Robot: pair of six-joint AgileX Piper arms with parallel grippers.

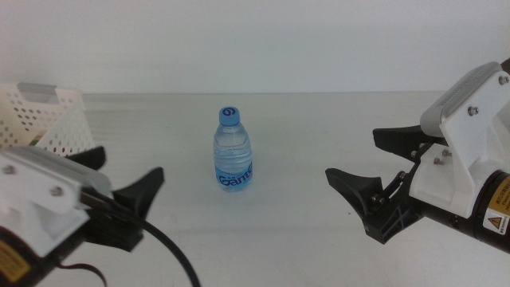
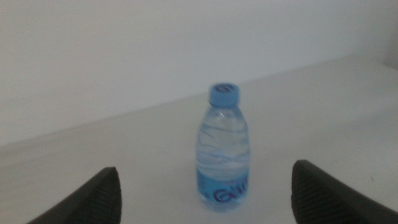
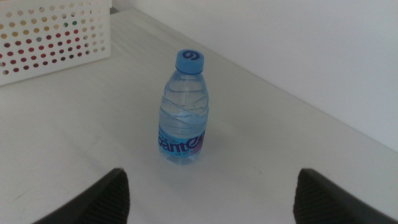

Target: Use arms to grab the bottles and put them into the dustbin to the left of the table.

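A small clear water bottle (image 1: 233,150) with a blue cap and blue label stands upright in the middle of the table (image 1: 287,239). My left gripper (image 1: 123,171) is open at the lower left, a short way from the bottle, which shows between its dark fingers (image 2: 99,196) in the left wrist view (image 2: 224,149). My right gripper (image 1: 356,157) is open at the right, pointing at the bottle (image 3: 183,109) from a similar distance. Neither touches it. The white perforated dustbin (image 1: 44,115) stands at the far left.
The dustbin (image 3: 50,37) lies beyond the bottle as seen from the right wrist, with red and yellow colours showing through its holes. A plain pale wall runs behind the table's far edge. Bare tabletop surrounds the bottle.
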